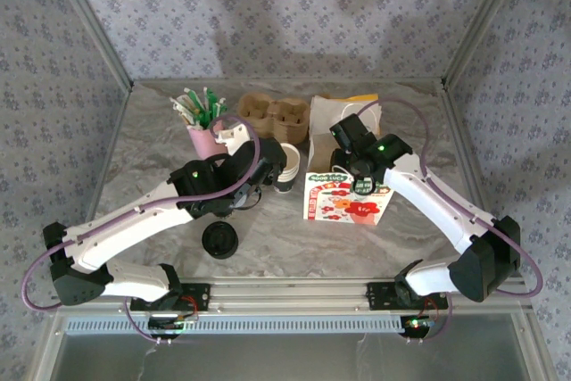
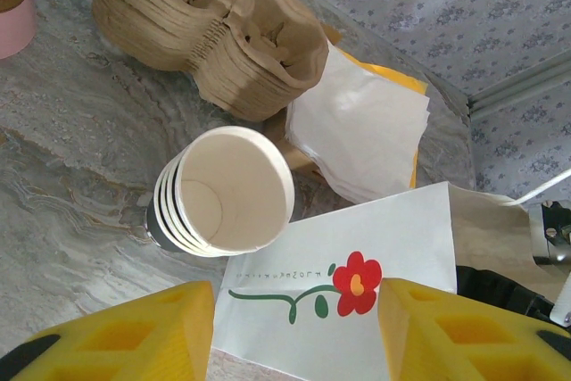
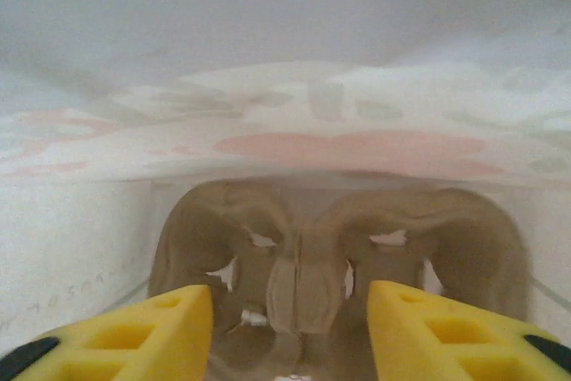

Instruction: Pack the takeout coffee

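Grippers first. The left gripper (image 2: 296, 299) has its yellow, blocky fingers spread with nothing between them. It hangs over the cup stack (image 2: 234, 189) and the edge of the paper bag (image 2: 384, 238). The right gripper (image 3: 290, 310) is inside that bag with its fingers also apart. We see a gap on each side, and neither pad touches the carrier (image 3: 205, 229) lying ahead of it. That carrier is brown moulded pulp, fibrous, with two rounded wells and a ridge between them. The bag walls around it are thin and white, and the pink print shows through them.

Takeout coffee (image 1: 219, 240): we read it as the round black item on the table (image 1: 294, 243). It is toward the near edge, just on the base side of the left arm (image 1: 143, 211), well left of the bag and clear of both grippers. From overhead we mostly see the glossy lid with its raised ring. The body under it is too dark for us to confirm.

The cup stack is nested white paper cups, smooth inside, with a dark band at the base. It stands just beside the bag's edge. Behind it are nested pulp carriers (image 2: 214, 33), coarse and tan. To their right is a fan of white napkins (image 2: 366, 131) on something yellow. A pink cup (image 1: 203, 138) holds green-and-white sticks (image 1: 198, 103). The table is grey with marble veining. The bag stands upright, printed with a red flower on a green stem.
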